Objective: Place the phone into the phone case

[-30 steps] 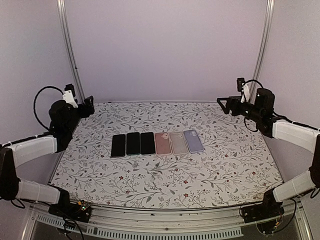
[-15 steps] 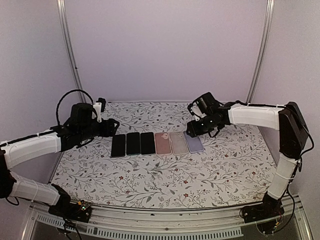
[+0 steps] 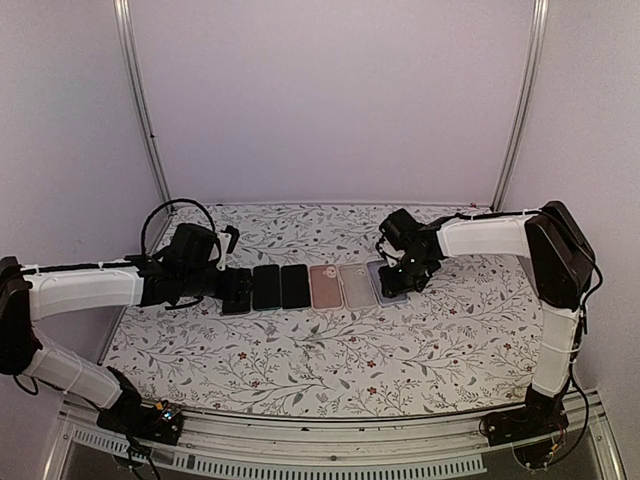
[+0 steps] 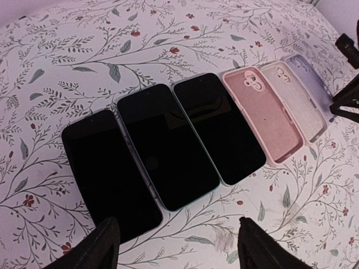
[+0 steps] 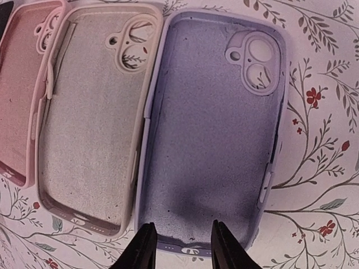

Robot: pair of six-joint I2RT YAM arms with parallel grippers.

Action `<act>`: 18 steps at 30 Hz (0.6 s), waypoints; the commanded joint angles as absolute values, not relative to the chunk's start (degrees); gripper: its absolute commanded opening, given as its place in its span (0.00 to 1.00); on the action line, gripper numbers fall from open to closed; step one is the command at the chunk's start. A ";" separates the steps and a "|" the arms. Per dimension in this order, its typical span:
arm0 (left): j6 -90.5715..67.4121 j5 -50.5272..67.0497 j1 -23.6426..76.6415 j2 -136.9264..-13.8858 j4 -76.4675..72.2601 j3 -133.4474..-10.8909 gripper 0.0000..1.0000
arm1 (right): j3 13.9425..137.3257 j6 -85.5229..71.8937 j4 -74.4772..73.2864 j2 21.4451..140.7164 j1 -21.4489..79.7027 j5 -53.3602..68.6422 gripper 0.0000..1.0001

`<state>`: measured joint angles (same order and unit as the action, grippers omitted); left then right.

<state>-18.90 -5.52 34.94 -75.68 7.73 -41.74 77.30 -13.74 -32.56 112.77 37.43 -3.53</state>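
reach step: left fingers (image 4: 106,246) wide apart, leftmost phone (image 4: 109,174) just ahead of them on worktop (image 4: 168,33). right fingers (image 5: 143,249) narrowly apart, empty, at near end of purple case (image 5: 213,123). next i'd lower left, pinch phone's long edges.

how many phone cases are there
3, side by side: the pink case leftmost, the beige case in the middle, the purple case rightmost. None looks hidden.
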 commanded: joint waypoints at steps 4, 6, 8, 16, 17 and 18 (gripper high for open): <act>-19.02 -5.36 36.37 -75.40 8.70 -43.85 0.74 | 76.24 -14.59 -31.44 115.34 37.35 -2.31 0.26; -19.52 -5.45 36.60 -74.88 8.77 -43.59 0.74 | 75.92 -14.46 -31.38 115.56 37.35 -1.79 0.25; -19.86 -5.53 36.73 -74.42 8.22 -42.85 0.74 | 75.53 -14.33 -31.73 115.36 37.41 -1.28 0.25; -19.59 -6.02 37.29 -75.96 9.47 -44.33 0.74 | 71.10 -14.11 -36.16 114.74 37.88 3.47 0.20; -19.62 -6.03 37.41 -75.75 9.29 -44.07 0.74 | 70.36 -14.07 -37.24 114.13 38.29 2.99 0.20; -19.59 -6.00 37.44 -75.50 8.87 -43.73 0.74 | 69.56 -14.20 -38.14 113.33 38.77 2.51 0.20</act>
<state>-19.35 -5.61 36.29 -75.57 8.67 -42.72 73.93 -14.06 -30.11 113.62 37.32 -0.75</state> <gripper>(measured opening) 0.737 0.201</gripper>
